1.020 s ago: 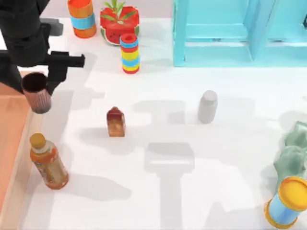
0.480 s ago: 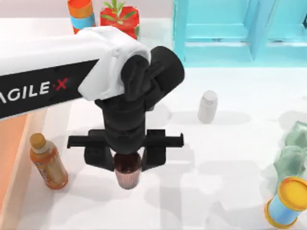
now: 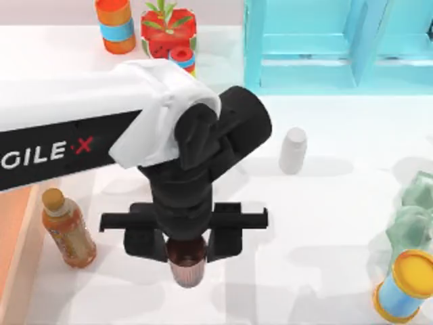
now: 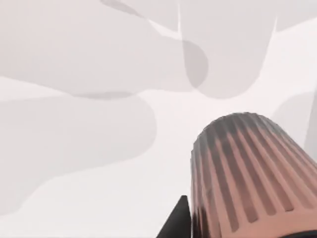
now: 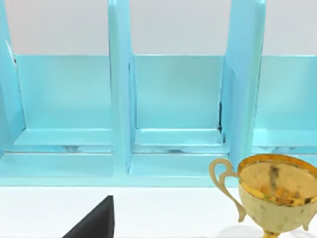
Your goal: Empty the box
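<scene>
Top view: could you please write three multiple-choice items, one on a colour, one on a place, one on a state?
1. The shelf unit is: A red; B turquoise; C yellow.
2. The orange-capped bottle stands: A on the table beside the box; B inside the box; C on the shelf unit.
3. The left gripper has its jaws: A open; B shut on the orange-capped bottle; C shut on the ribbed cup.
Answers: B, its walls are turquoise; A, its base rests on white tabletop; C, the cup hangs between the jaws.

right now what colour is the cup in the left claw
Ribbed pinkish-brown cup, dark inside; clearest in the left wrist view.
</scene>
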Controlling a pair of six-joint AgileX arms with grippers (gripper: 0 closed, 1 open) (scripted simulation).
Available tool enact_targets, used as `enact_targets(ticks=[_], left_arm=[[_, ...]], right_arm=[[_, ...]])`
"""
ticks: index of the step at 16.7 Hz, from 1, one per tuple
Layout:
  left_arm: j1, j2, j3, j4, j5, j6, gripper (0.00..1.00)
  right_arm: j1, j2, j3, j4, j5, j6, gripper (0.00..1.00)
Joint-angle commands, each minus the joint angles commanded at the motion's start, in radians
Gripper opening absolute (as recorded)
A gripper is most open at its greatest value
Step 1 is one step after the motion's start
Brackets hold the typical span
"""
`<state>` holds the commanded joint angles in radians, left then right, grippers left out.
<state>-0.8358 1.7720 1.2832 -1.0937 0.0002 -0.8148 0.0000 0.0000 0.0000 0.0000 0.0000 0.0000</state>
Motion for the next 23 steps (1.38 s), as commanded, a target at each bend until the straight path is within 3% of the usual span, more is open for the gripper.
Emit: enact_targets(ticks=[16,23], left_arm=[[-0.003,0.046,-0.122,0.176,0.001,-0.001,0.0],[-0.003,0.046,-0.122,0.176,0.001,-0.001,0.53]], right_arm=[[0.0,0.0,0.0,0.0,0.0,0.0,1.0],[0.0,0.0,0.0,0.0,0.0,0.0,1.0]])
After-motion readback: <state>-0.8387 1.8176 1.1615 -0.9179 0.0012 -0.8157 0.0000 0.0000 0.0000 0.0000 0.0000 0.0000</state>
